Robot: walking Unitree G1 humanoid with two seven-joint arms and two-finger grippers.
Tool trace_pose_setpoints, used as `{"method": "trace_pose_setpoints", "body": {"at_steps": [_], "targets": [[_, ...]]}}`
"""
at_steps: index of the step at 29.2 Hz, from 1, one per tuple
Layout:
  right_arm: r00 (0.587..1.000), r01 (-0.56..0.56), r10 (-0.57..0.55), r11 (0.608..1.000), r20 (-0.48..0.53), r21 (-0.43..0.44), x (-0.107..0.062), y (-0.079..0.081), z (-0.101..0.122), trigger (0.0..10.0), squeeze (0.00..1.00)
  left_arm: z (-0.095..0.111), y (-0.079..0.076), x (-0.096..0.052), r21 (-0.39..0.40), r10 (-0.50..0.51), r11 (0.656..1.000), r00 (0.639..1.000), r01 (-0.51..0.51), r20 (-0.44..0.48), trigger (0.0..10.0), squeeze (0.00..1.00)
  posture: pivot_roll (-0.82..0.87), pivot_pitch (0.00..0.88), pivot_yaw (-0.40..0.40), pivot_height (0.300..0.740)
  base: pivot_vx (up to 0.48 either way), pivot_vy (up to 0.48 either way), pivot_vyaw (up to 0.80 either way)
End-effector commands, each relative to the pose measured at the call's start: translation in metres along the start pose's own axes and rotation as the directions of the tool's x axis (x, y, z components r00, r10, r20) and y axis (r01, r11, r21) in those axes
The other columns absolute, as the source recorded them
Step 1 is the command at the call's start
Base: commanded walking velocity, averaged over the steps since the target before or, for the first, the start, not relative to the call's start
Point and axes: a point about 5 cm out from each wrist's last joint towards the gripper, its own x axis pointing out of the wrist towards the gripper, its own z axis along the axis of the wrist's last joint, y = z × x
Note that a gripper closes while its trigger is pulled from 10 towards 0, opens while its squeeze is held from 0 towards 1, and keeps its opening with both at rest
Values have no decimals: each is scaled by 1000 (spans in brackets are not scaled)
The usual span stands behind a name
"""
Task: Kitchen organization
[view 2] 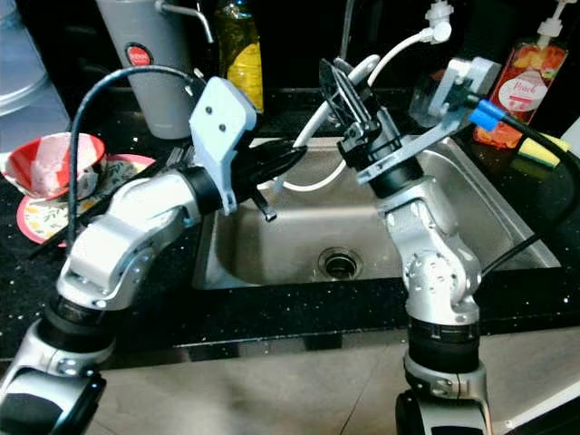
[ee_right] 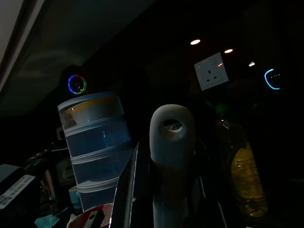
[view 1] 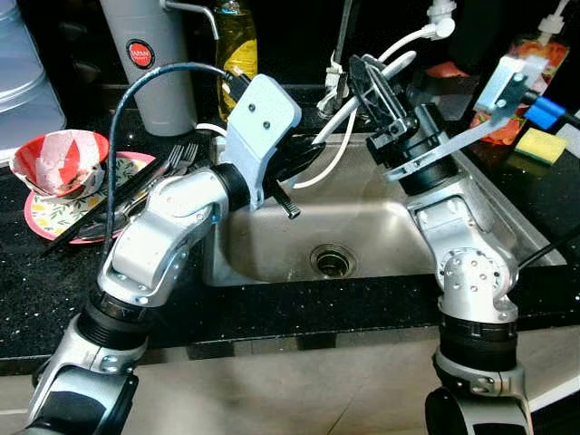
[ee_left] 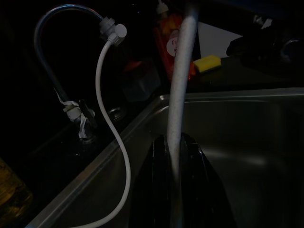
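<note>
A long utensil with a thick white handle (ee_left: 183, 71) hangs slanted over the steel sink (view 1: 272, 249). Its working end is hidden. My left gripper (view 1: 304, 159) is shut on the lower part of the handle, just above the sink's back left corner. My right gripper (view 1: 367, 71) is shut on the upper part, near the handle's end (ee_right: 172, 126), which has a hanging hole. The handle runs between both pairs of black fingers. Both arms reach in over the basin from the front.
A thin white hose (ee_left: 114, 128) drops from the tap into the sink beside the handle. A red-and-white bowl (view 1: 59, 161) sits on a floral plate (view 1: 41, 217) with forks at left. A grey flask (view 1: 149, 63), oil bottle (view 1: 237, 41) and sponge (view 1: 541, 145) line the counter.
</note>
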Motion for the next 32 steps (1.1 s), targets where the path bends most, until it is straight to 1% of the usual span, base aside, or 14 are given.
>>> {"method": "trace_pose_setpoints", "body": {"at_steps": [1, 4, 5, 8, 9, 15, 16, 21, 23, 26, 28, 29, 31, 32], "targets": [[999, -41, 41, 999, 0, 24, 1, 7, 0, 0, 0, 2, 4, 0, -5, 27, 1000, 1000, -27, 1, 10000, 0, 200, 0, -21, 740, 0, 0, 0], [999, -39, 39, 999, -3, 22, 2, 6, -1, 0, 0, 3, 4, 0, -7, 29, 1000, 1000, -29, 6, 10000, 0, 201, 0, -20, 740, 0, 0, 0], [999, -35, 35, 999, -8, 19, 2, 6, -1, 10000, 0, 3, 4, 0, -7, 28, 1000, 1000, -28, 9, 10000, 0, 203, 0, -22, 740, 0, 0, 0], [999, -32, 32, 999, -15, 15, 2, 6, -2, 10000, 0, 4, 3, 1, -8, 27, 1000, 1000, -27, 12, 10000, 0, 203, 0, -22, 740, 0, 0, 0], [999, -31, 32, 999, -17, 13, 2, 6, -2, 10000, 0, 4, 3, 1, -28, 35, 999, 999, -35, 21, 10000, 1000, 201, 0, -22, 740, 0, 0, 0], [999, -22, 22, 1000, -32, -1, 2, 5, -5, 10000, 0, 9, 5, 1, -59, 41, 998, 998, -38, 55, 10000, 1000, 204, 0, -23, 740, 0, 0, 0], [999, -12, 12, 1000, -39, -8, 2, 3, -7, 10000, 0, 13, 2, -2, -87, 11, 996, 997, -4, 80, 10000, 0, 204, 0, -23, 740, 0, 0, 0], [997, 39, -43, 997, -63, -60, 2, -3, -11, 10000, 0, 19, -5, -7, -124, -52, 990, 991, 67, 124, 10000, 0, 203, 0, -21, 740, 0, 0, 0], [985, 142, -154, 980, -80, -138, 2, -16, -17, 10000, 0, 22, -12, -14, -136, -115, 981, 980, 138, 160, 10000, 0, 203, 0, -21, 740, 0, 0, 0], [966, 212, -237, 954, -100, -211, 0, -26, -23, 10000, 0, 24, -12, -18, -155, -125, 976, 975, 155, 184, 10000, 0, 203, 0, -21, 740, 0, 0, 0], [909, 317, -388, 879, -149, -357, -7, -46, -37, 10000, 0, 20, -2, -22, -206, -49, 975, 984, 84, 172, 10000, 0, 206, 0, -21, 740, 0, 0, 0], [909, 317, -388, 879, -149, -357, -7, -46, -37, 10000, 0, 20, -2, -22, -206, -49, 975, 984, 84, 172, 10000, 0, 206, 0, -21, 740, 0, 0, 0], [869, 357, -462, 833, -177, -423, -14, -57, -48, 10000, 0, 6, 13, -22, -230, 70, 972, 995, -51, 76, 10000, 0, 209, 0, -23, 740, 0, 0, 0], [869, 357, -462, 833, -177, -423, -14, -57, -48, 10000, 0, 6, 13, -22, -230, 70, 972, 995, -51, 76, 10000, 0, 209, 0, -23, 740, 0, 0, 0]]}}
